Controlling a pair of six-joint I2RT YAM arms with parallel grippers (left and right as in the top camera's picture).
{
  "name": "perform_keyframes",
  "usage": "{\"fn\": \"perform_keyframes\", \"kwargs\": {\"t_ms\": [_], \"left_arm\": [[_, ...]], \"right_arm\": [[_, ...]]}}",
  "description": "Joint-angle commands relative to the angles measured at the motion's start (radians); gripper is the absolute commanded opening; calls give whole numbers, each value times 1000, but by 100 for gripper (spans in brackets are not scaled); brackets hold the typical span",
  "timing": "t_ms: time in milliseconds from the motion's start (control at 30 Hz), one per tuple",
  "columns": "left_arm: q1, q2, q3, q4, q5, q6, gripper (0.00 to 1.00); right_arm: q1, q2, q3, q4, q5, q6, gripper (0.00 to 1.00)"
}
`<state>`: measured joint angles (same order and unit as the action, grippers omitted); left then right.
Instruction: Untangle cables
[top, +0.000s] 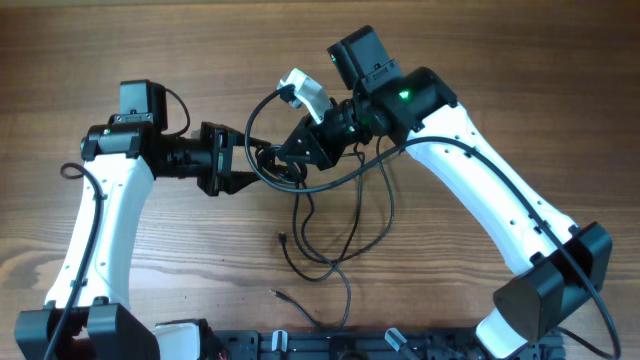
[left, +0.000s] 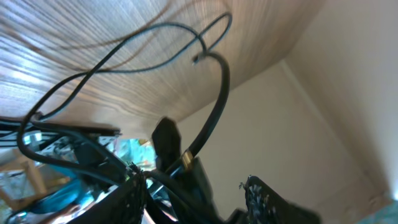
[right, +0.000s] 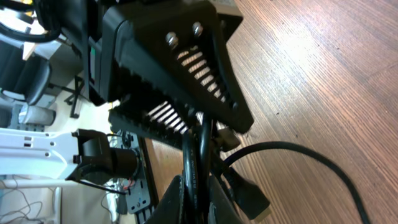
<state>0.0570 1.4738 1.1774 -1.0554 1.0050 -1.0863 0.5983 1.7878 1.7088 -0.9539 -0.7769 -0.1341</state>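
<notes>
The table (top: 200, 260) is made of brown wood with long stripes in it, and light is shining on it in the left wrist view. Both arms are reaching toward the middle of the table, where they are almost touching.

The cables (top: 391, 205) are bunching up in a knot between the two grippers. Long black loops are running from the knot toward the near edge of the table. Two small plug ends (top: 283, 237) are lying loose on the bare wood, a little apart from each other.

The right gripper (top: 290, 158) is squeezing the cables. In its own camera its bumpy black fingers (right: 186, 74) are sitting close together around a few black cords (right: 199, 155).

The left gripper (top: 258, 165) is pointing at the same knot. In its camera its fingers (left: 267, 199) are standing apart, and cords (left: 224, 93) are passing through the gap. One thick cord with a gold plug (left: 185, 160) is curving up in front of the wood.

A small green light (top: 405, 96) is glowing on the right arm.

Past the table edge, a plain cream wall (left: 323, 124) is filling the left wrist view. In the right wrist view, a dark chair (right: 25, 81) is standing on a pale floor, and part of a white robot arm is showing there too.
</notes>
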Motion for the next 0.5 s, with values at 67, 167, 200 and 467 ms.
{"fn": "perform_keyframes", "kwargs": {"t_ms": [67, 167, 200, 467], "left_arm": [[-23, -11, 5, -15, 121, 85, 54], [-23, -11, 5, -14, 119, 121, 53], [-23, -11, 5, -14, 111, 144, 52], [-21, -11, 5, -14, -230, 249, 53]], "right_arm": [[10, 10, 4, 43, -6, 33, 4], [10, 10, 4, 50, -5, 33, 4], [10, 10, 4, 52, -5, 34, 4], [10, 10, 4, 52, 21, 60, 4]]}}
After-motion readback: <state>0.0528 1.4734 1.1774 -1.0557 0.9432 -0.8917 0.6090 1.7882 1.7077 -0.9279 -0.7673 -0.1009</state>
